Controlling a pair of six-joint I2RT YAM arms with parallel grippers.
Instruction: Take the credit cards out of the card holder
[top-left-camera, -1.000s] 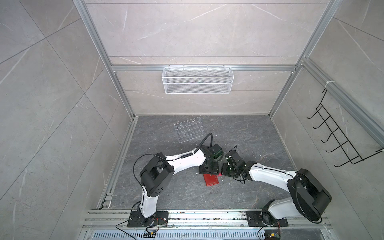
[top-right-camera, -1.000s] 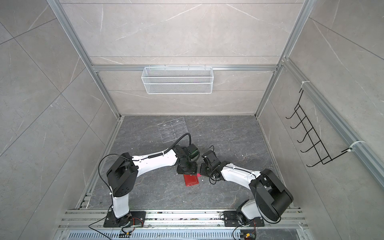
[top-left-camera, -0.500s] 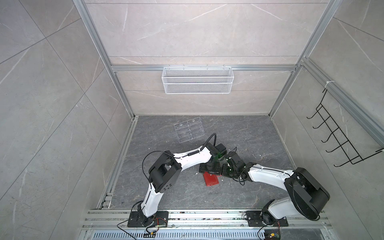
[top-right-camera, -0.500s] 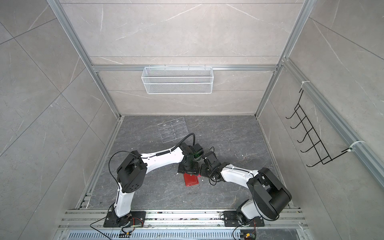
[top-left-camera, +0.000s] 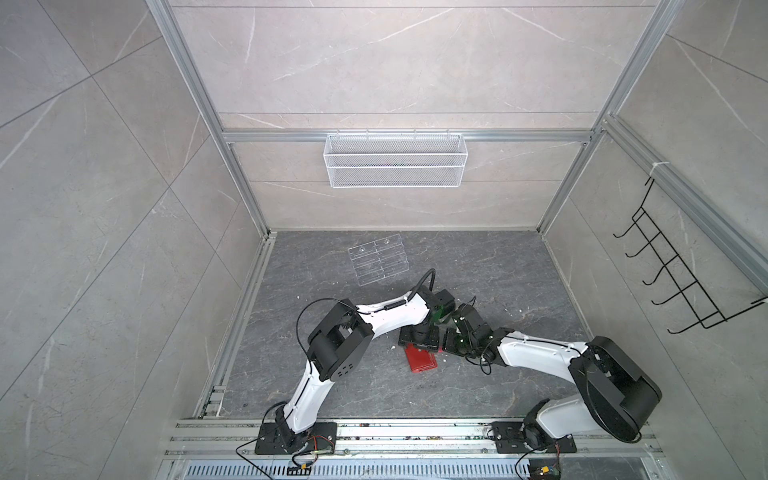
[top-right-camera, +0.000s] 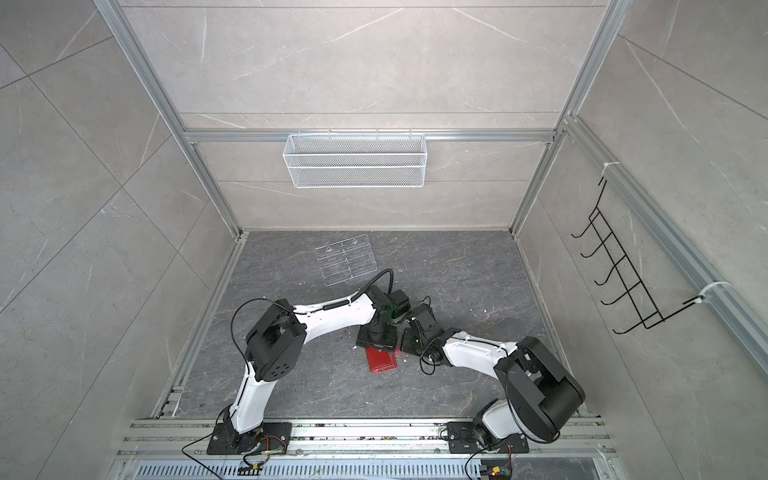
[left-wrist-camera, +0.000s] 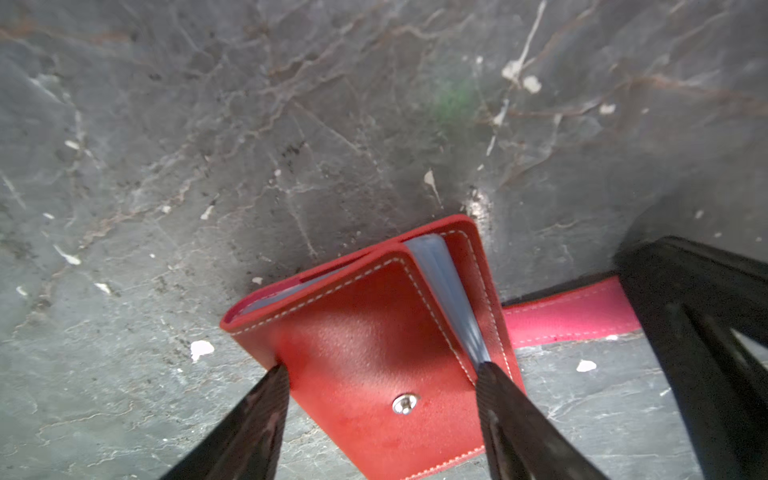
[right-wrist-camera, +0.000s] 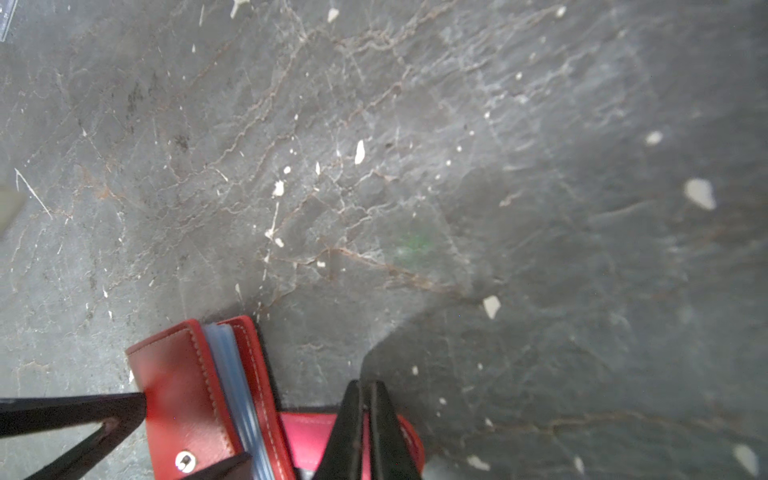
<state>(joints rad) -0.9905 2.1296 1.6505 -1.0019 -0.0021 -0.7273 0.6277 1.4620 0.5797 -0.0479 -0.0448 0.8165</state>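
2 white arms (top-left-camera: 390, 319) with black joints, black cables, black tapered fingers (left-wrist-camera: 253, 419).

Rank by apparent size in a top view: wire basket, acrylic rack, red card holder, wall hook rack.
1. Wire basket
2. Wall hook rack, nearer the camera, so unsure against the basket
3. Acrylic rack
4. Red card holder, partly hidden under the arms

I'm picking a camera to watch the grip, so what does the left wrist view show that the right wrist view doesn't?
Only the left wrist view shows the left gripper whole, its spread fingers straddling the card holder cover. Only the right wrist view shows the right gripper shut on the snap strap, and a corner of the clear rack. Both show the red holder on the dark floor, its metal snap and bluish sleeves. No credit cards are visible in either.
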